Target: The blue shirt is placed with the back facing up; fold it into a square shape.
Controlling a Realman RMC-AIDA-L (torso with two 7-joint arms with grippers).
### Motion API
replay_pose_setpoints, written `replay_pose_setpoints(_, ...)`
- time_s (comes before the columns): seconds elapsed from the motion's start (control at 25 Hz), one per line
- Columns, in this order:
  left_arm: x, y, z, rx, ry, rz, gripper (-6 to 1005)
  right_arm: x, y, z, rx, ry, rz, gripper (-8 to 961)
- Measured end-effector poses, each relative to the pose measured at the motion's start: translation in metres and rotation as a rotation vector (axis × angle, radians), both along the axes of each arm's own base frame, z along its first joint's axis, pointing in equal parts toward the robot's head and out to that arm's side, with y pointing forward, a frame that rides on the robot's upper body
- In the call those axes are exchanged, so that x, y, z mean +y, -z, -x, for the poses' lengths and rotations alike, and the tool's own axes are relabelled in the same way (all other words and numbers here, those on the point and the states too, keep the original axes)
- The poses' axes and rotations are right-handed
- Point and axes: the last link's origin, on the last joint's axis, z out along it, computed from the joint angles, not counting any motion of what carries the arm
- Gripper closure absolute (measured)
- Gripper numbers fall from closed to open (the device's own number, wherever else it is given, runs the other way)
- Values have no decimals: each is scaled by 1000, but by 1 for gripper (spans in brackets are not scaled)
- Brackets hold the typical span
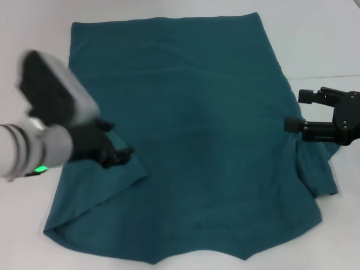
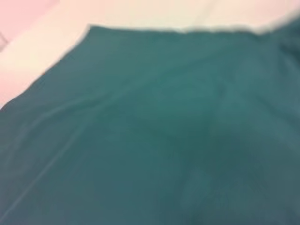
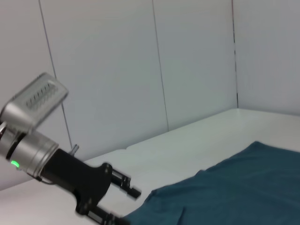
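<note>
Blue shirt (image 1: pixel 191 140) lies flat on white table (image 1: pixel 315 39), plain soft cotton, a few creases. Left gripper (image 1: pixel 119 155) hovers over the folded-in left sleeve edge, fingers opening above the fabric. Right gripper (image 1: pixel 293 110) hovers beside the shirt's right edge, jaws apart, holding nothing.

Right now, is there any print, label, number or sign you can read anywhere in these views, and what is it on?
None can be read.
The blue shirt shows only plain fabric; no print or tag is visible.
The left gripper arm carries a green light, no lettering.
The right gripper shows no markings.
The table and wall panels are blank.
</note>
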Motion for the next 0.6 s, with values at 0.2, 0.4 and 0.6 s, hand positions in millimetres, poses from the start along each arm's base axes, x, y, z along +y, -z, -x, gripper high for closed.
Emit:
replay_pose_setpoints(0.2, -1, -34, 24, -383, -171, 21, 281, 5, -6, 0, -26, 94, 77, 6)
replay_pose_setpoints(0.4, -8, -50, 54, -641, -310, 77, 174, 13, -22, -6, -102, 246, 75, 6)
replay_pose_setpoints(0.6, -20, -54, 79, -740, -386, 161, 61, 20, -38, -9, -207, 434, 106, 7)
